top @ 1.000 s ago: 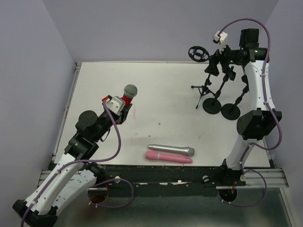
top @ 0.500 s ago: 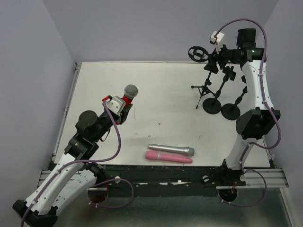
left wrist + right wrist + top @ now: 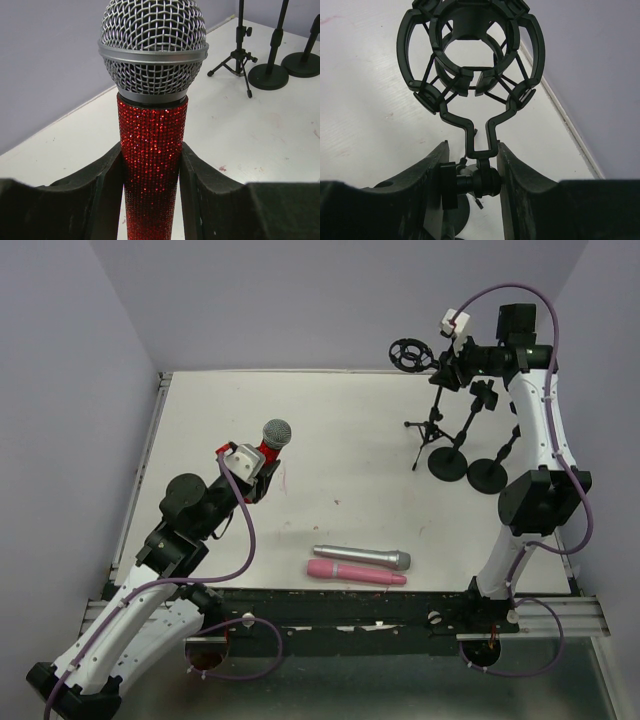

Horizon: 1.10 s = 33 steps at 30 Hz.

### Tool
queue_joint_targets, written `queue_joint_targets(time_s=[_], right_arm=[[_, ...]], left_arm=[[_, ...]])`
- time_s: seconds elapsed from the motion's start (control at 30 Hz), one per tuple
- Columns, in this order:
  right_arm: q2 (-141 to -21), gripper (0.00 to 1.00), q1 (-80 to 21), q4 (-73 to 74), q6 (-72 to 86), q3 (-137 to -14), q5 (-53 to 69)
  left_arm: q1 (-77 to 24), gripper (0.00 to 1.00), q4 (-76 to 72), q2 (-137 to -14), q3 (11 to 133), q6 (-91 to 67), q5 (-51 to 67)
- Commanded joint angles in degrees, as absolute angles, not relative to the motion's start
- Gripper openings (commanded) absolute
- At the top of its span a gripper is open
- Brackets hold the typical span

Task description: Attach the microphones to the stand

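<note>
**A:** Where's the red microphone (image 3: 152, 125)?

**B:** Unmoved since a second ago. It stands upright in the left tool (image 3: 151, 165), both pads clamped on its glittery handle, with the wire-mesh head above. Its lower end is cut off from view.

**A:** What changed?

**B:** The right tool (image 3: 472, 147) has closed in. Its pads now grip the black stand (image 3: 480, 182) at the joint under the ring-shaped cradle (image 3: 405, 55), which has swung slightly left.

**A:** The others?

**B:** The smooth silver microphone (image 3: 360, 557) and the pink microphone (image 3: 355, 573) lie side by side near the front edge of the white counter (image 3: 340, 440), well apart from the stand.
</note>
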<state>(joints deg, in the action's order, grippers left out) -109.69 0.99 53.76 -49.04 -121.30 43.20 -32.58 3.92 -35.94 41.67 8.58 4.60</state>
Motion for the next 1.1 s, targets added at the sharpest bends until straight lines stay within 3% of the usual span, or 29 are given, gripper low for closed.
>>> queue_joint_targets(time_s=[0.0,0.17,0.57,0.8,1.07], right_arm=[[-107.7,0.27,0.3,50.9,-45.6,-119.4,49.0],[-106.4,0.26,-1.9,48.9,-41.8,-117.9,55.5],[-103.7,0.25,-20.7,44.1,-38.1,-113.8,54.9],[-102.8,0.26,-23.9,45.1,-39.4,-112.0,55.3],[-98.3,0.38,-23.9,46.8,-43.5,-103.3,59.0]], left_arm=[[-32.5,0.0,1.5,-35.5,42.3,8.5,5.9],[-32.4,0.0,1.5,-35.2,42.2,8.5,5.7],[-32.4,0.0,0.4,-33.7,41.3,9.2,3.4],[-32.4,0.0,-1.0,-32.4,40.6,9.4,2.1],[-32.3,0.0,-1.7,-31.8,40.3,9.1,2.5]])
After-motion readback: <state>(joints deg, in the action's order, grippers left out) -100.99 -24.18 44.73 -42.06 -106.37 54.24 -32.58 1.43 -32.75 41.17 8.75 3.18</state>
